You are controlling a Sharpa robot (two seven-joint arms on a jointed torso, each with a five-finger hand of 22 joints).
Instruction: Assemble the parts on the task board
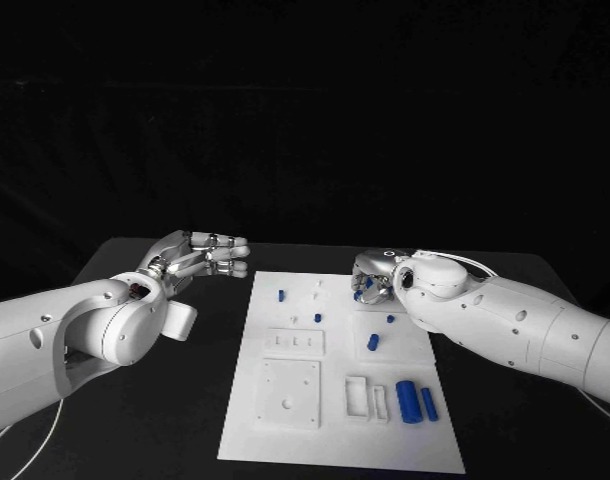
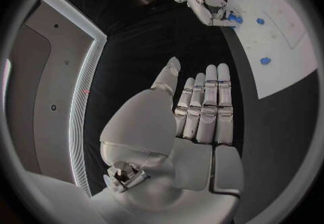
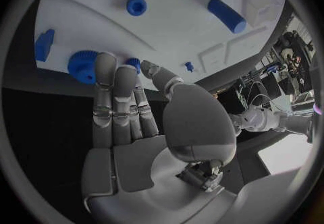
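The right hand (image 3: 125, 110), fingers extended and holding nothing, reaches over the far end of the task board (image 1: 337, 440) with the blue gear (image 3: 84, 66) at its fingertips, apparently about to pick it, needing fingers to close around it, while the left hand (image 1: 197, 256) waits open beside the board.

Probably a lab: black table (image 1: 161, 420), dark backdrop.
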